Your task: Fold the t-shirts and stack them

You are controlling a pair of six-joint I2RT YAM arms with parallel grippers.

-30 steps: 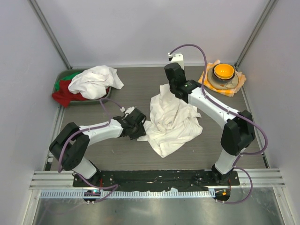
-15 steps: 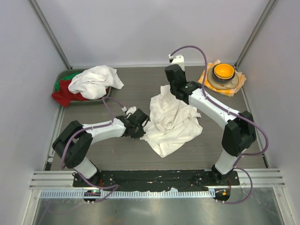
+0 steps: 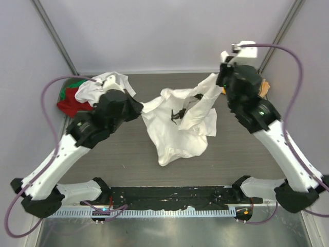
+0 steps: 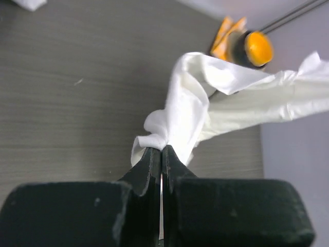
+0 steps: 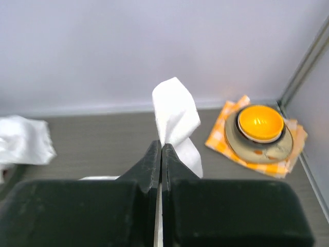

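At the far-left corner of the worktop, a second t-shirt lies heaped on red and green garments. Half a second ago the left arm sat low over the crumpled shirt, the right already raised. Now they have risen and drawn apart. The left tool is clamped tight on one edge. The t-shirt hangs stretched above mid-worktop, sagging toward the near edge. The right tool pinches the opposite edge. The lift likely opens it for laying flat.

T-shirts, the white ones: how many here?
2. The stretched t-shirt hangs mid-table, clamped in both arms' jaws; the heaped t-shirt lies far left on coloured garments. More possibly hidden.
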